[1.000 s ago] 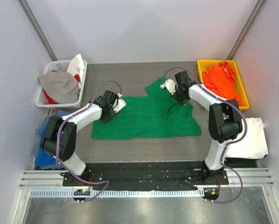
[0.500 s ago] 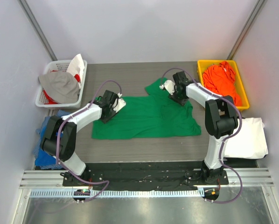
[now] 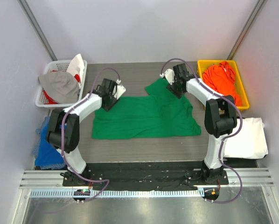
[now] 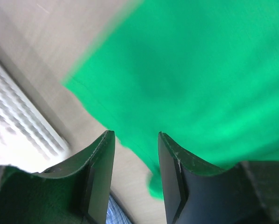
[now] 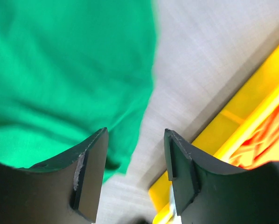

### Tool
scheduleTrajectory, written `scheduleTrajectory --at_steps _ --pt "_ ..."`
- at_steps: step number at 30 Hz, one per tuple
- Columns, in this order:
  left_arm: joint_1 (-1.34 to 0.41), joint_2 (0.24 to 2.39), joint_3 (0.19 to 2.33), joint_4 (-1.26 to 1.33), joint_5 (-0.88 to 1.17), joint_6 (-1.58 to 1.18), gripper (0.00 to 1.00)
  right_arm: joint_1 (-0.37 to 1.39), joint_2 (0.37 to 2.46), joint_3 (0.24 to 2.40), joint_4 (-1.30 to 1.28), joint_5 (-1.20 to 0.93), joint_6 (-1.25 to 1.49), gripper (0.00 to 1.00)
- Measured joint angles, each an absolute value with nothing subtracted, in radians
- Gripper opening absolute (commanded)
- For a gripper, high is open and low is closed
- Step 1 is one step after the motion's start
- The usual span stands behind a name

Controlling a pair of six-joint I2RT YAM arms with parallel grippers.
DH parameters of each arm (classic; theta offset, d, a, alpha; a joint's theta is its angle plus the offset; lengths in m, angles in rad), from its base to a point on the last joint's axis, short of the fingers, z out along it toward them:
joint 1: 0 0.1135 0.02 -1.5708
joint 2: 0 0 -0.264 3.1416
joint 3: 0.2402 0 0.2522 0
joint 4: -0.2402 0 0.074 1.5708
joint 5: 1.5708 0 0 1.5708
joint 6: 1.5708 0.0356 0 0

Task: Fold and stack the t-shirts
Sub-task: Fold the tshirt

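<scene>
Green t-shirt (image 3: pixel 146 116) lies flat at ctr of table (image 3: pixel 130 70), sleeve (image 3: pixel 156 88) bunched toward 12. L gripper (image 4: pixel 135 140) above its 10 o'clock corner, jaws part open, nothing held. R gripper (image 5: pixel 136 135) above its 1 o'clock edge, jaws apart, empty too. Yellow bin (image 3: pixel 209 61) w/ orange t-shirt (image 3: pixel 221 79) at 2, near R gripper. White basket (image 3: pixel 55 104) w/ grey cloth (image 3: pixel 60 86) at 10. White t-shirt (image 3: pixel 249 137) at 4, blue cloth (image 3: pixel 44 144) at 8.

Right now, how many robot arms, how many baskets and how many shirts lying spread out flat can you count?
Black-and-white robot arms: 2, the left arm and the right arm.
Plastic baskets: 2, the white slatted basket and the yellow bin.
Bright green cotton t-shirt, spread flat: 1.
Total: 5.
</scene>
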State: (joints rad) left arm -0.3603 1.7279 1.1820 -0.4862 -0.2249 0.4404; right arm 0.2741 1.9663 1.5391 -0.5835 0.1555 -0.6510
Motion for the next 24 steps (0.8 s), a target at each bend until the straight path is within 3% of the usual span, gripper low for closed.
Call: scheduleTrajectory --at_steps 6,7,18,19,20,24 --pt "-0.273 1.861 1.412 -0.522 -0.154 0.424 0.49 0.274 2.080 1.709 -0.522 0.159 -0.563 0.60" --pt "-0.267 1.869 1.420 -0.528 -0.150 0.424 0.50 0.274 2.107 1.742 -0.515 0.159 -0.546 0.66" --pt "-0.263 1.927 1.425 -0.601 -0.109 0.425 0.72 0.274 2.396 2.089 -0.477 0.106 -0.348 0.77" --pt "-0.262 1.927 1.425 -0.600 -0.109 0.425 0.75 0.274 2.415 2.114 -0.477 0.101 -0.332 0.87" --pt "-0.260 1.927 1.425 -0.600 -0.109 0.424 0.81 0.274 2.434 2.141 -0.475 0.097 -0.315 0.89" --pt "-0.257 1.927 1.425 -0.600 -0.111 0.423 0.82 0.273 2.488 2.209 -0.459 0.083 -0.250 0.88"
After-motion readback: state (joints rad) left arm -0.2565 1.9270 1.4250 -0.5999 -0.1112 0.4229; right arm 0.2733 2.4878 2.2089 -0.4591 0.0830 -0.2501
